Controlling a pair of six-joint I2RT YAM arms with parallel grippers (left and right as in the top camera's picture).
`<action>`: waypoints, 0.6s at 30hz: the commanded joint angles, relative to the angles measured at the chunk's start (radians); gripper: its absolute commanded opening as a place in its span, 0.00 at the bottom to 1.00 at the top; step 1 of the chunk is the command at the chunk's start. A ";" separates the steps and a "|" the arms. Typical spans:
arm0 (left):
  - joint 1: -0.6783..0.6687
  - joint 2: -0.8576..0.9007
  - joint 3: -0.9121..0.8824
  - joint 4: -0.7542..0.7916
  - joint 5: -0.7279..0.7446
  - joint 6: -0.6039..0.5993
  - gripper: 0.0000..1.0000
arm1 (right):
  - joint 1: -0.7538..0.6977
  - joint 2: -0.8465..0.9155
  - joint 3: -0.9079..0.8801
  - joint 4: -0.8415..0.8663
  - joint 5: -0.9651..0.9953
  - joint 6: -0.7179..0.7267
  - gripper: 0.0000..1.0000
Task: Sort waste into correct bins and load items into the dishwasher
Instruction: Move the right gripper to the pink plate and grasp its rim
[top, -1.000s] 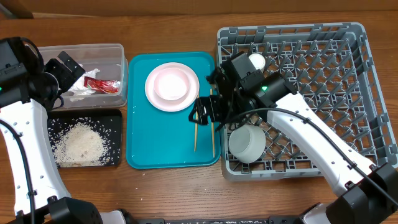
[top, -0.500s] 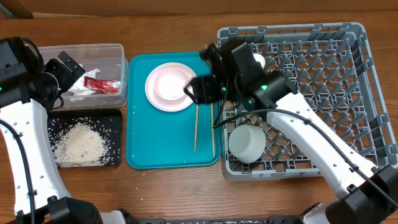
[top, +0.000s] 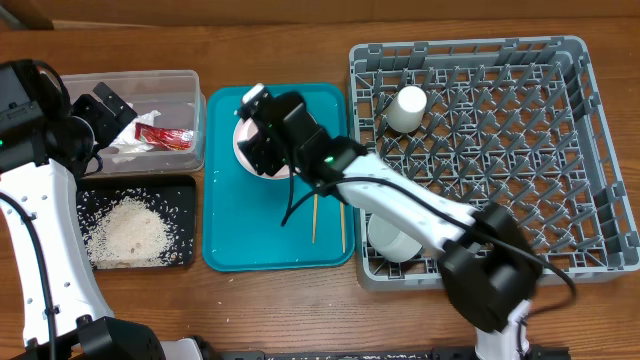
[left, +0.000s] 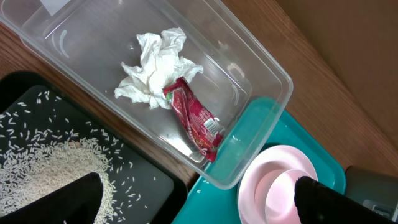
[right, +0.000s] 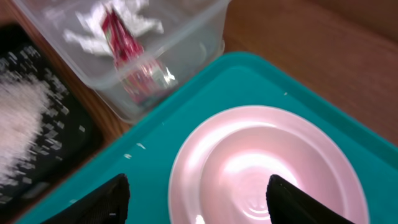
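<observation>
The wooden table (top: 300, 40) carries four things directly on its top, with the teal tray (top: 230, 230) lying flat near the middle. Just left of the teal tray's far half sits the clear plastic tub (top: 170, 74), and just left of its near half lies the black tray (top: 190, 225). The grey dish rack (top: 560, 200) stands close against the teal tray's right side and reaches further both ways than the teal tray does.

R hand (right: 199, 186) spread wide over plate (right: 273, 162), nothing btwn fingers & rim | R arm (top: 400, 200) lies across tray-rack gap, partly covers bowl (top: 390, 245) | chopsticks (top: 314, 220) just beside plate on tray (top: 240, 230), bare tray floor to their left | tub (top: 190, 110) wall near plate's left | cup (top: 405, 108) blocks rack (top: 560, 60) back-left pegs, back-right pegs open from above
</observation>
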 joint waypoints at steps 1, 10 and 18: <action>0.003 0.003 0.026 0.002 0.008 -0.014 1.00 | 0.008 0.066 0.008 0.047 0.028 -0.126 0.70; 0.003 0.003 0.026 0.002 0.008 -0.014 1.00 | 0.007 0.132 0.008 0.065 0.034 -0.179 0.61; 0.003 0.003 0.026 0.002 0.008 -0.014 1.00 | 0.007 0.134 0.007 -0.002 0.033 -0.179 0.50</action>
